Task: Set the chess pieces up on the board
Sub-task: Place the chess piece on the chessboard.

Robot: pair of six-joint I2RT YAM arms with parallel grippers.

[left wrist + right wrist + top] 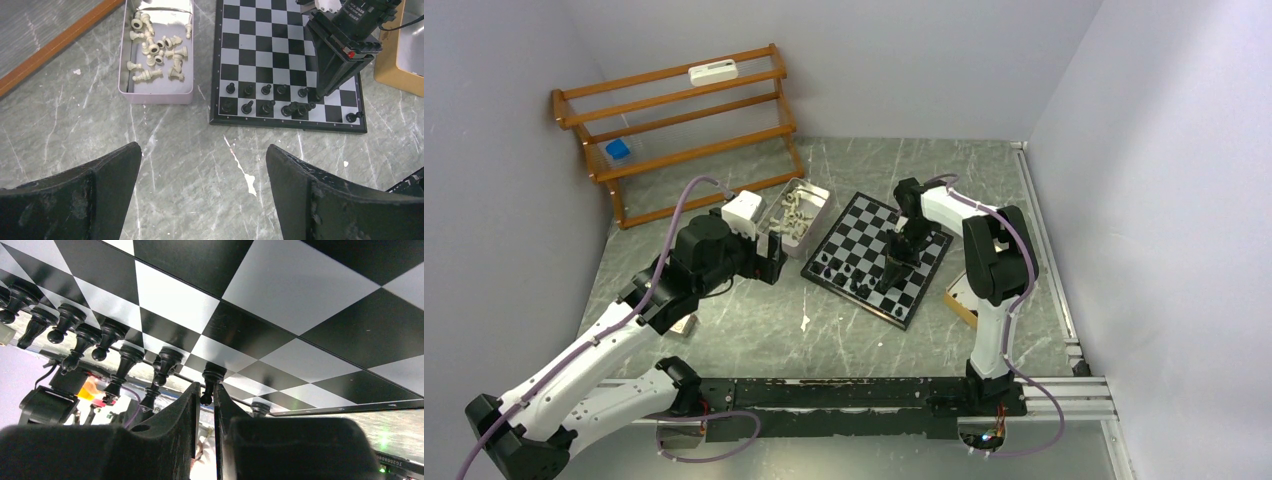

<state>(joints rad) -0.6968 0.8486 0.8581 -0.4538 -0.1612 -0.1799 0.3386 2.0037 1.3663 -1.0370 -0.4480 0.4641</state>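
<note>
Board lies angled on the table, one rim just beside the tin of white pieces and the opposite corner near a box. Your right gripper is low over the rim nearest the arms, jaws narrow and not yet closed on the head of a pawn that stands on its square. Black pieces crowd two rows along that rim, most to one side of the pawn, so room there is tight; the far squares lie open. Your left gripper hangs over the table short of the board, jaws wide, holding nothing. That surface is grey-green, marbled and flecked white. Pale walls close three sides, with a rack at far left.
</note>
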